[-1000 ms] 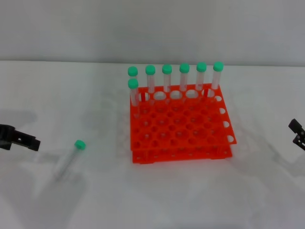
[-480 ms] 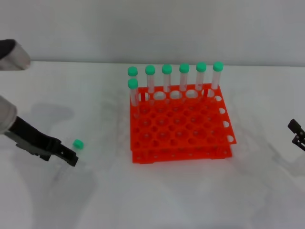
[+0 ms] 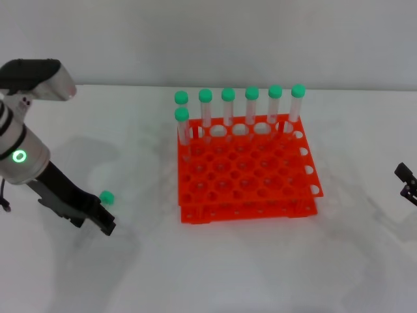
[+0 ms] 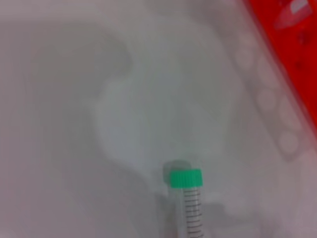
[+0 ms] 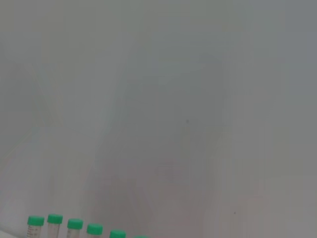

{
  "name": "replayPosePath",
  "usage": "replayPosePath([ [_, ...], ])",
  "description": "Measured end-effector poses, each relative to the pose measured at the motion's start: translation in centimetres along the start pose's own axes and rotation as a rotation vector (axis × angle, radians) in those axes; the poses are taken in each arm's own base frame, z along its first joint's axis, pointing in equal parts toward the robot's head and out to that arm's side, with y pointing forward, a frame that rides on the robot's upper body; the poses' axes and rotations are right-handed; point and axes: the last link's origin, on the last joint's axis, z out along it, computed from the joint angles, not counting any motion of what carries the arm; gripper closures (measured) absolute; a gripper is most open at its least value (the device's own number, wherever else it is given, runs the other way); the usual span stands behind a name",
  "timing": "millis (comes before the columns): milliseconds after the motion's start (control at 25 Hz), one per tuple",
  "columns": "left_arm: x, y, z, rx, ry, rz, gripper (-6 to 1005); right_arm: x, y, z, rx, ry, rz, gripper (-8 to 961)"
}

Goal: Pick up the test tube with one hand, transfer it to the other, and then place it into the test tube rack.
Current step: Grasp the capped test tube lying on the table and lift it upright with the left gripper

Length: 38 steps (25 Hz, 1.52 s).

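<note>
One wide white table (image 3: 260,274) underneath everything; near its middle, the test tube rack (image 3: 247,176), bright orange-red and two-tiered, gridded with round holes. Seven green-capped tubes (image 3: 228,107) upright in the rack's far holes: six along the back row, one more just in front at the left corner. To the robot's left, a silver-white arm with a glowing green ring (image 3: 19,156), sloping down over the table to the left gripper (image 3: 104,223), black, low above the surface; fingers pointing toward the rack; they stand apart, though how far cannot be told from either view, with nothing gripped. At the table's right edge, only the black tip of the right gripper (image 3: 407,184), well apart from the rack; open, though how far is likewise impossible to judge. Smallest of all, the test tube (image 4: 190,208), lying flat on the table just beside the left gripper; green cap (image 3: 107,197) peeking out past the black fingers, clear graduated body mostly hidden beneath them in the head view.
</note>
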Motion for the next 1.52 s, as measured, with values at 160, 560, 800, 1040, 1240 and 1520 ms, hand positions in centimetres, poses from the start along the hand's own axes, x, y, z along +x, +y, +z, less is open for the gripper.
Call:
replayPosePath([
  [160, 0.0, 0.2, 0.5, 0.020, -0.039, -0.001, 290, 0.0, 0.0, 0.1, -0.001, -0.002, -0.001, 126],
  [560, -0.3, 0.0, 0.8, 0.035, -0.048, -0.019, 428, -0.1, -0.1, 0.0, 0.000, -0.002, -0.004, 130],
  [800, -0.2, 0.1, 1.3, 0.036, -0.051, -0.014, 457, -0.1, -0.1, 0.0, 0.000, -0.003, -0.004, 132],
  [1040, -0.2, 0.0, 1.6, 0.055, -0.071, -0.004, 519, -0.1, -0.1, 0.1, -0.002, -0.004, -0.005, 134],
  [1240, -0.2, -0.1, 1.7, 0.072, -0.082, -0.007, 538, -0.1, -0.1, 0.3, -0.004, -0.007, -0.005, 136],
  [1520, -0.4, -0.3, 1.8, 0.094, -0.094, -0.001, 644, -0.2, 0.0, 0.5, -0.007, -0.012, -0.006, 139],
])
